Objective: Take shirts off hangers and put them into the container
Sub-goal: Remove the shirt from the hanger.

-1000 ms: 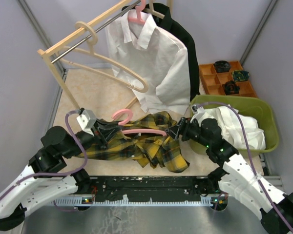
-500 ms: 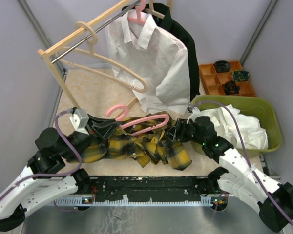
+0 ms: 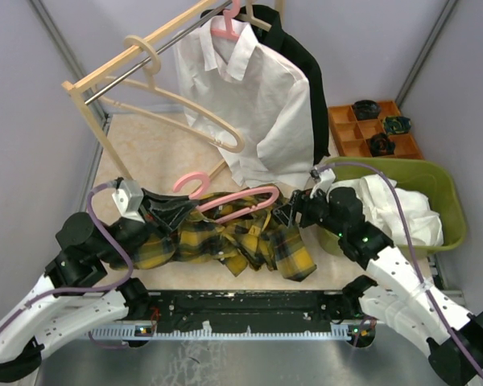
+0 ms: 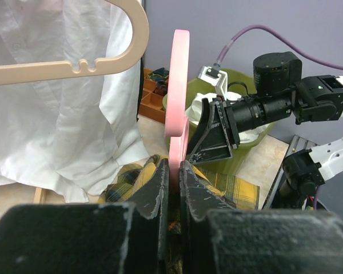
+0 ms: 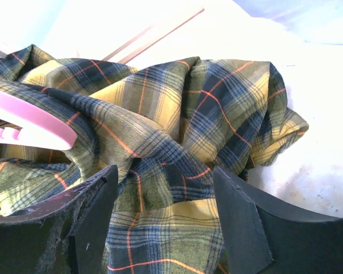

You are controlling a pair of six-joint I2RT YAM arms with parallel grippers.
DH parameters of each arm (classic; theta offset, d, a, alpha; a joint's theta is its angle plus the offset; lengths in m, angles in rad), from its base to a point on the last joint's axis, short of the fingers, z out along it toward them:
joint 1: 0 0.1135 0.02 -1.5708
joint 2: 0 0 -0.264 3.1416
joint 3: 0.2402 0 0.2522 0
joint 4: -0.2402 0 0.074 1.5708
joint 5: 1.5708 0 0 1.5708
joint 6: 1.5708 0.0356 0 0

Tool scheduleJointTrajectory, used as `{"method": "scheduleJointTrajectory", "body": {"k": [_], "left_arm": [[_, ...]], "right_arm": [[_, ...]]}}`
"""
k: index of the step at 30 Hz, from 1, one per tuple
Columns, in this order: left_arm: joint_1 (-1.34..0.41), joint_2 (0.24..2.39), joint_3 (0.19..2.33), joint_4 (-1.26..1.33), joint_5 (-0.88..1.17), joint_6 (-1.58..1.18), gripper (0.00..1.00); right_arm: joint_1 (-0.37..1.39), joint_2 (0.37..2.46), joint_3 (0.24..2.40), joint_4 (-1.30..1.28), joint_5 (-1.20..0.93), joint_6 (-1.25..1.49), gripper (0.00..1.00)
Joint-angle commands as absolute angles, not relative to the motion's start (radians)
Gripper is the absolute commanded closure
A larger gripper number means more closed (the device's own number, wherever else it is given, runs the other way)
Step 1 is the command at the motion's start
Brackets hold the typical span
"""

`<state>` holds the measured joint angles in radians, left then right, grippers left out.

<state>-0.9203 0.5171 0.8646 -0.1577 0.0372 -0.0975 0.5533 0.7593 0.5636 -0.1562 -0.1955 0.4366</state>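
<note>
The yellow-and-green plaid shirt (image 3: 225, 245) lies bunched on the table, still draped over one end of a pink hanger (image 3: 229, 199). My left gripper (image 3: 183, 211) is shut on that pink hanger (image 4: 180, 85), holding it tilted above the cloth. My right gripper (image 3: 283, 215) is open, its fingers above the plaid shirt (image 5: 177, 142) with nothing between them. The olive-green container (image 3: 439, 183) at the right holds a white shirt (image 3: 390, 211). Another white shirt (image 3: 249, 96) and a black shirt (image 3: 304, 60) hang on the rack.
A wooden rack with a metal bar (image 3: 137, 64) crosses the back left, with a bare beige hanger (image 3: 189, 117) on it. An orange compartment tray (image 3: 346, 133) sits behind the container. Grey walls close in on both sides.
My left gripper has lifted the pink hanger up, tilting it. The plaid shirt is still bunched beneath it. My right gripper has barely moved.
</note>
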Motion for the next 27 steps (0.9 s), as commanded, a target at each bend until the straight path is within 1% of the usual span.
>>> {"method": "scheduleJointTrajectory", "body": {"k": [1,4,6,10,13,18,22,24,25,27], "left_arm": [[-0.921,0.480,0.862,-0.099,0.025,-0.114,1.00],[-0.921,0.480,0.856,-0.099,0.027,-0.118,1.00],[-0.921,0.490,0.859,-0.101,0.030,-0.122,1.00],[-0.922,0.512,0.870,-0.117,0.059,-0.128,1.00],[-0.921,0.519,0.861,-0.101,0.088,-0.136,1.00],[-0.921,0.558,0.873,-0.101,0.160,-0.139,1.00],[-0.921,0.590,0.875,-0.078,0.195,-0.150,1.00],[-0.920,0.606,0.883,-0.075,0.216,-0.153,1.00],[-0.921,0.612,0.886,-0.075,0.229,-0.153,1.00],[-0.921,0.616,0.887,-0.080,0.242,-0.158,1.00]], "right_arm": [[0.549,0.735,0.667,-0.132,-0.195,0.326,0.31],[0.550,0.712,0.719,-0.167,-0.177,0.286,0.26],[0.549,0.671,0.720,-0.143,-0.199,0.237,0.22],[0.549,0.576,0.693,-0.074,-0.237,0.102,0.12],[0.549,0.559,0.702,-0.072,-0.298,-0.013,0.09],[0.549,0.645,0.761,-0.098,-0.411,-0.089,0.07],[0.549,0.748,0.831,-0.131,-0.670,-0.092,0.07],[0.549,0.776,0.837,-0.119,-0.743,-0.088,0.07],[0.550,0.782,0.834,-0.110,-0.757,-0.085,0.08],[0.550,0.790,0.826,-0.096,-0.777,-0.077,0.13]]}}
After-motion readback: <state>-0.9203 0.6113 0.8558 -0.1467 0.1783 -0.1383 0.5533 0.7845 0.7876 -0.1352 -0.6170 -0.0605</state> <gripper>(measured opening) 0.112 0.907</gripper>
